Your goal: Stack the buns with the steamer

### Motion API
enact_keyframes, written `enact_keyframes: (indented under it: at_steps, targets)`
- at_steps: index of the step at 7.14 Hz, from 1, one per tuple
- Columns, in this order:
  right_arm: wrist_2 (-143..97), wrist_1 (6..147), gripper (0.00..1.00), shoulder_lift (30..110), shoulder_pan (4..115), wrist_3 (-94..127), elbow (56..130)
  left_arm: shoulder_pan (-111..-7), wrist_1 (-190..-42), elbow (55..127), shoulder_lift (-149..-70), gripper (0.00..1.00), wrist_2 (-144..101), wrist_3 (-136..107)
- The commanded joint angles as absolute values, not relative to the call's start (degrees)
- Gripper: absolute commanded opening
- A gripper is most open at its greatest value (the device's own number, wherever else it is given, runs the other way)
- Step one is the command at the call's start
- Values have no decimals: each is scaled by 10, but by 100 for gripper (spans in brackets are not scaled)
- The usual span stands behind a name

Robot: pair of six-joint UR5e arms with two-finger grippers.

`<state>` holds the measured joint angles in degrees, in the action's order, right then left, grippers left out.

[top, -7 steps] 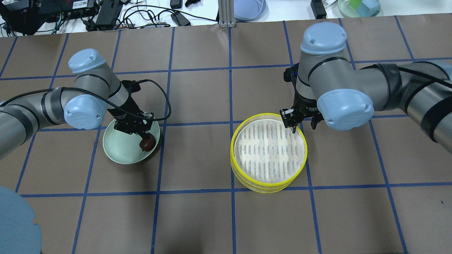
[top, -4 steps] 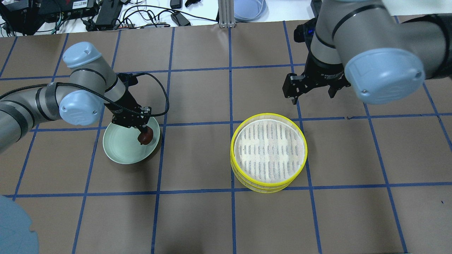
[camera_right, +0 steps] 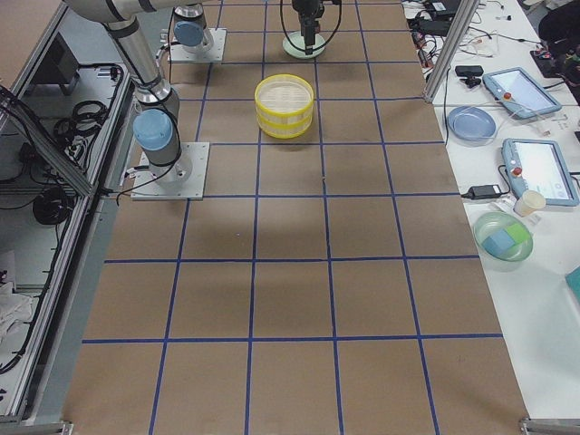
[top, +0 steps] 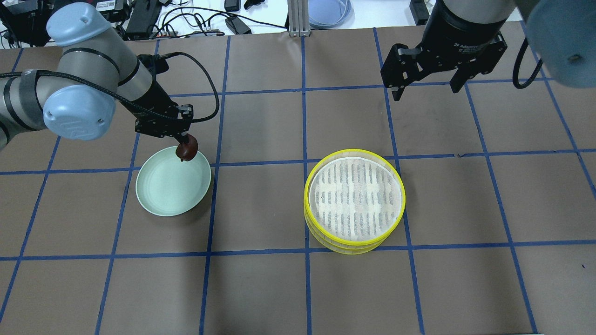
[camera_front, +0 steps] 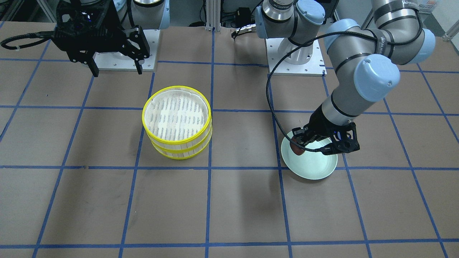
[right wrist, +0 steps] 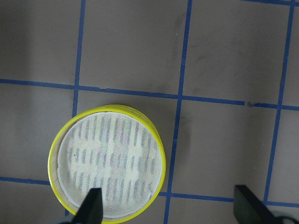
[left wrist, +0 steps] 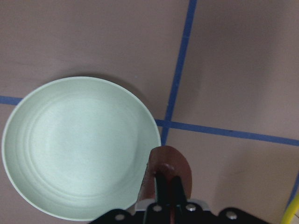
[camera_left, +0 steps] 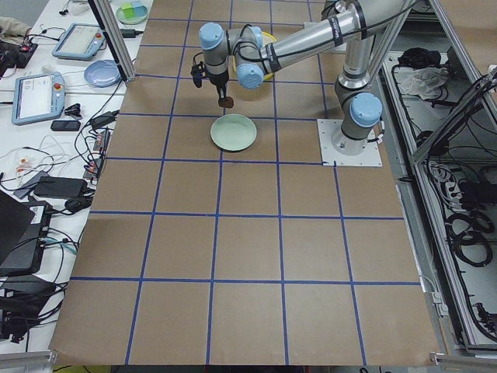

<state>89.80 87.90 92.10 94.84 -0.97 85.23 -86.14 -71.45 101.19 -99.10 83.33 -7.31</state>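
Note:
My left gripper [top: 185,148] is shut on the dark reddish-brown bun [top: 186,151] and holds it in the air over the far right rim of the pale green plate [top: 163,190]. In the left wrist view the bun [left wrist: 168,172] sits between the fingers, with the bare plate [left wrist: 79,144] below. The yellow steamer [top: 354,200], a stack with a woven top, stands in the middle right of the table. My right gripper [top: 426,90] is open and empty, raised high beyond the steamer [right wrist: 107,161]. The cream-white bun shows in no view.
Beyond the table's far edge lie cables, a blue plate [top: 328,11] and control tablets. A green bowl [camera_right: 506,237] sits on the side bench. The two arm bases [camera_front: 296,61] stand at the robot's side of the table.
My left gripper has lifted the brown bun off the plate and moved it toward the far rim. My right gripper has risen from the steamer's rim and moved back, away from it.

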Motion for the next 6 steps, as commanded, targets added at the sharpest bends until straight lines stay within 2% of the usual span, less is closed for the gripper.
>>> enact_keyframes:
  at_steps: [1,3,6]
  targets:
    - [905,878,100,921,939,-9,845,-993,-709,1005,-955,0,838,-238]
    - [909,871,100,922,884,-11,843,-1120,-697,963,-978,0,831,-412]
    - [880,883,100,930,887,-4,845,-1185,-621,959,-1033,0,837,-518]
